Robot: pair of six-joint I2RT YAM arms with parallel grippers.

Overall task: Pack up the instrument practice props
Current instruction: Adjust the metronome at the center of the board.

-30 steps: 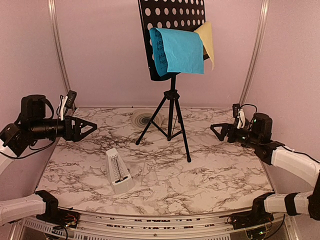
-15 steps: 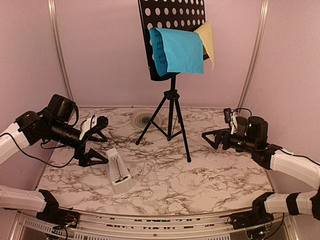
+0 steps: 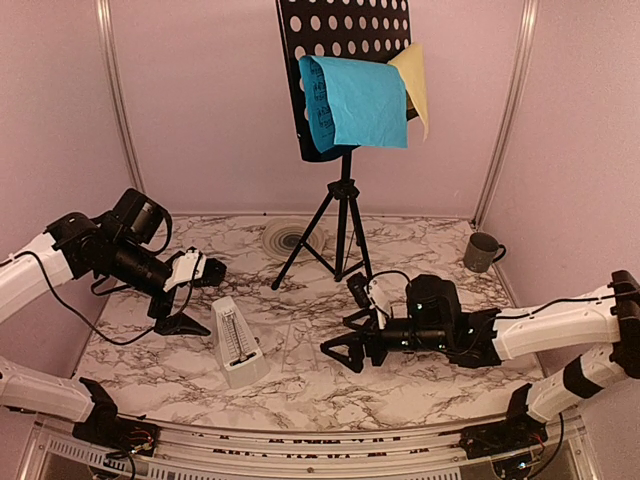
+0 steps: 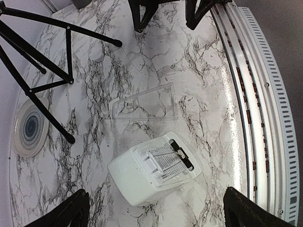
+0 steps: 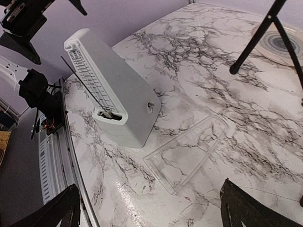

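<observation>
The black hole-punched music stand [image 3: 340, 40] rises on tripod legs [image 3: 343, 240] at the back. A blue page [image 3: 360, 100] and a yellow page [image 3: 415, 80] hang folded over its desk. The white pyramid metronome [image 3: 237, 342] stands front left, its face uncovered [image 4: 154, 168] [image 5: 111, 92]. A clear cover [image 3: 297, 350] [image 4: 147, 101] [image 5: 187, 153] lies flat beside it. My left gripper [image 3: 200, 297] [image 4: 156, 213] hovers open just left of and above the metronome, not touching it. My right gripper [image 3: 338, 338] [image 5: 151, 208] is open low over the table, right of the cover, pointing at the metronome.
A dark mug [image 3: 482, 251] sits at the back right near the wall. A round ringed disc [image 3: 283, 238] [image 4: 29, 127] lies by the tripod's left leg. The tripod legs [image 4: 47, 71] spread across the back middle. A metal rail [image 4: 255, 94] runs along the near edge.
My right arm swung from the right wall to the table's middle, uncovering the mug. My left gripper came down and right toward the metronome. Both stayed open.
</observation>
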